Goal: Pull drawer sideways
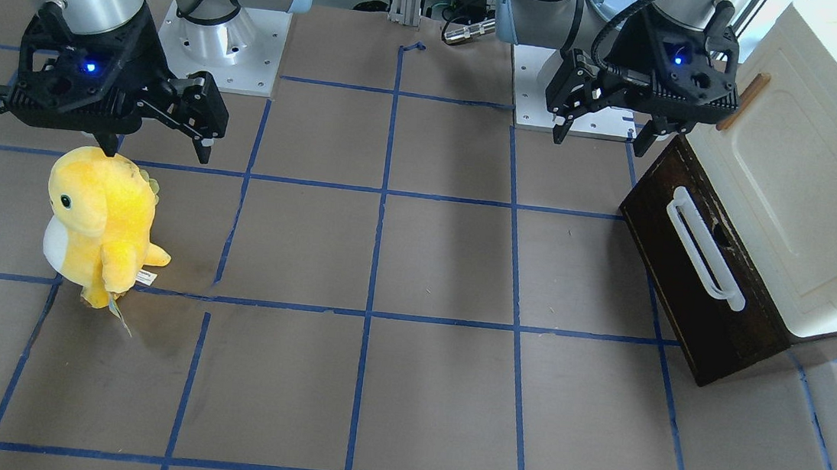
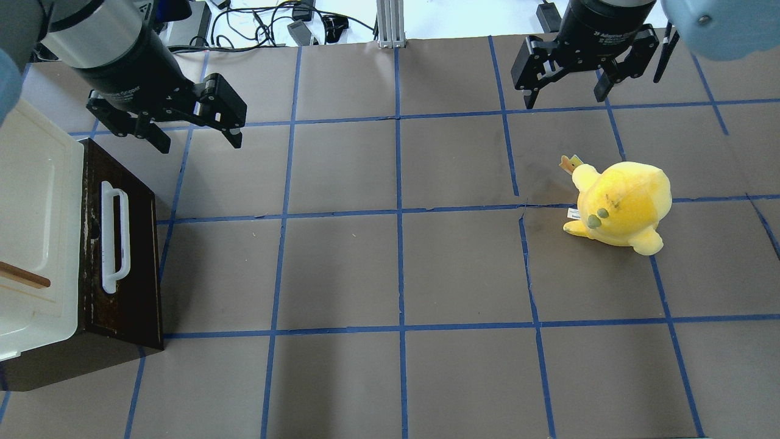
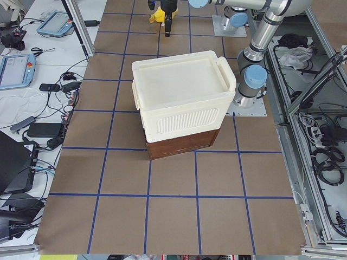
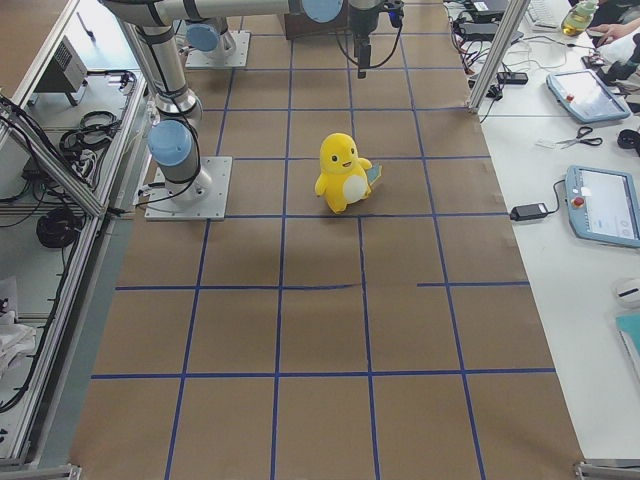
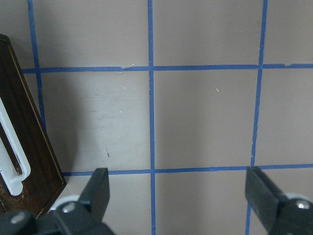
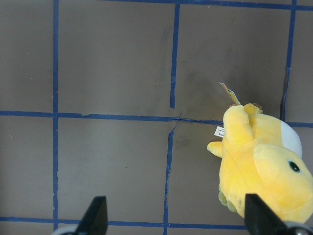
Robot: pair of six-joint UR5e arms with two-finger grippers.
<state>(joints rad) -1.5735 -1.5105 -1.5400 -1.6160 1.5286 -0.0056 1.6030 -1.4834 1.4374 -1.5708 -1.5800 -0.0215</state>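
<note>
The dark brown drawer with its long white bar handle sits under the cream-white cabinet body at the table's left end. It also shows in the overhead view and at the left edge of the left wrist view. No inner lining shows. My left gripper is open and empty. It hovers beyond the drawer's far corner, apart from the handle. My right gripper is open and empty, above the table behind the yellow plush.
A yellow plush toy stands on the robot's right half of the table, also in the right wrist view. A small wooden handle sits on the cabinet. The brown table has a blue tape grid.
</note>
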